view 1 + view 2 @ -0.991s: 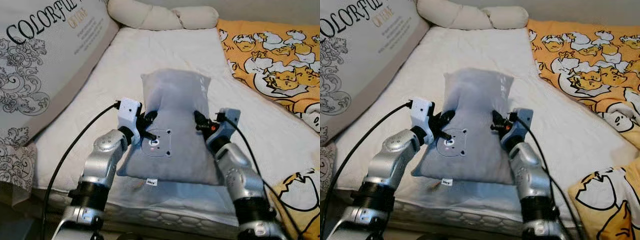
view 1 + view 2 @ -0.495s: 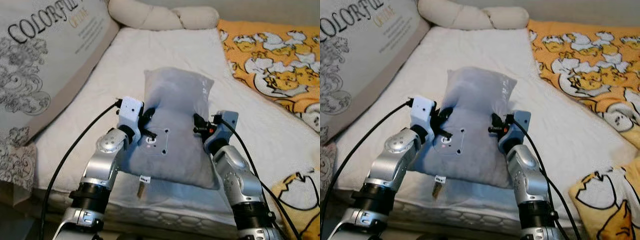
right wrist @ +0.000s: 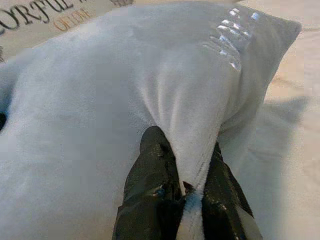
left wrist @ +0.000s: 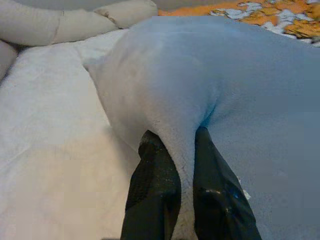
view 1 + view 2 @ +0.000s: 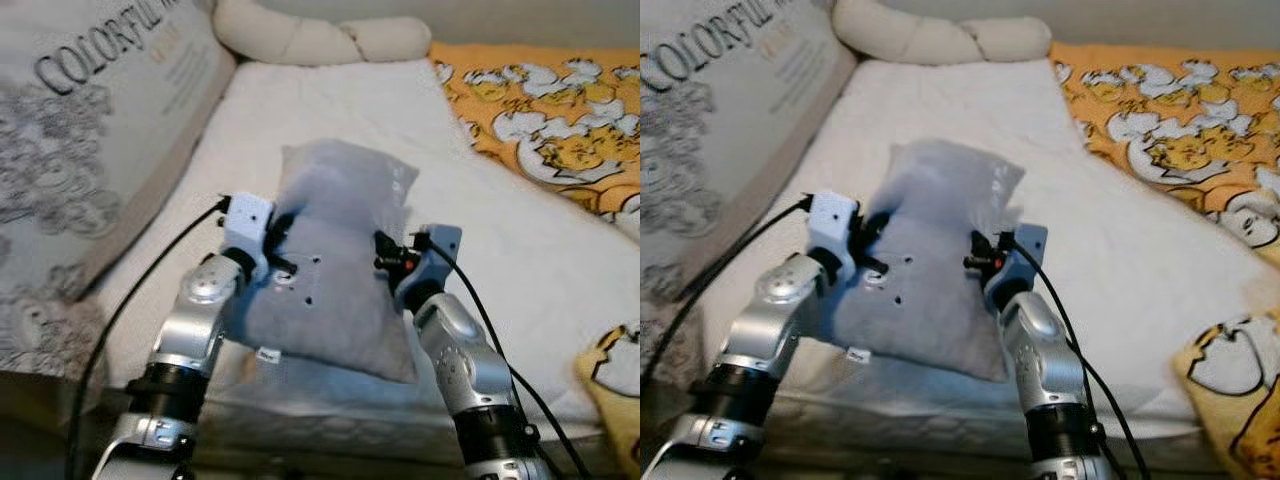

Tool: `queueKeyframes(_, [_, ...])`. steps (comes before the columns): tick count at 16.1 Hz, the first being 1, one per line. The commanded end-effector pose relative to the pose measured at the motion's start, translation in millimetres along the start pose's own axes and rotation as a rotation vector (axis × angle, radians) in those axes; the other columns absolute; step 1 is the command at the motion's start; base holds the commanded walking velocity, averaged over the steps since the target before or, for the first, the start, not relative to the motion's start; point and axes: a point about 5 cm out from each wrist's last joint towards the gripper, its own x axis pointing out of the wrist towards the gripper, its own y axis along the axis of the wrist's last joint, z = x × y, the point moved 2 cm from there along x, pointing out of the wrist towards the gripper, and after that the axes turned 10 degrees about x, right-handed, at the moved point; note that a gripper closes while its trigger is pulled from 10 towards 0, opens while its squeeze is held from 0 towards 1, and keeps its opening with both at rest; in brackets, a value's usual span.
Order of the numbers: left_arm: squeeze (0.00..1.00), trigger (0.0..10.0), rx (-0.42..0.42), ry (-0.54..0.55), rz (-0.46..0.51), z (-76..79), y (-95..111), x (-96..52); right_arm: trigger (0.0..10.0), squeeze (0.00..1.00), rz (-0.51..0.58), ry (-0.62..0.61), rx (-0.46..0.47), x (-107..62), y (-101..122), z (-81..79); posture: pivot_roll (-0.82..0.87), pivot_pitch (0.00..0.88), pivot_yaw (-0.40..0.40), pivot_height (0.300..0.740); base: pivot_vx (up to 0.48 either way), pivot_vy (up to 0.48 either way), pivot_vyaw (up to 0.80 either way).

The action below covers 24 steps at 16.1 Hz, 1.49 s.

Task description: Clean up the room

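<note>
One grey pillow (image 5: 335,275) is held up above the middle of the bed (image 5: 330,100), its near edge toward the bed's front edge and its far corners pointing toward the head of the bed. Two grippers hold it, one on each side. The left gripper (image 4: 186,150) has its jaws pinched narrow on a fold of the grey pillow's left edge, with plush bunched up between the two black fingers (image 4: 155,185). The right gripper (image 3: 187,155) does the same on the pillow's right edge, its jaws closed to a narrow gap on a ridge of fabric. In the head views the two silver arms reach up from the bed's front edge and meet the pillow at about its middle height. The pillow's face shows a few small dark marks, and one small white tag (image 5: 266,353) hangs from its near left corner. To the left of the grey pillow, against the bed's side, leans one large printed cushion (image 5: 90,130) with dark lettering and ornament. Beyond the grey pillow, at the head of the bed, lies one long cream bolster (image 5: 320,38). To the right of the grey pillow spreads one orange blanket (image 5: 560,130) with a white and yellow cartoon pattern.
</note>
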Motion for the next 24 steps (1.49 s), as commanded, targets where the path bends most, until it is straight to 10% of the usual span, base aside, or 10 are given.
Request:
queueKeyframes(1, [0.0,10.0,0.029,0.038,0.025,-11.7,9.3,-1.1,10.0,0.0,0.027,-0.035,0.01,-1.9,4.5,7.3,0.08,0.0,0.061,0.74,0.0,0.345,0.0])
queueKeyframes(24, [0.0,10.0,-0.011,0.1,0.04,-22.0,8.4,-3.6,10.0,0.0,-0.012,-0.027,-0.063,-2.7,4.1,8.0,0.06,0.0,0.043,0.74,0.024,0.178,-0.08])
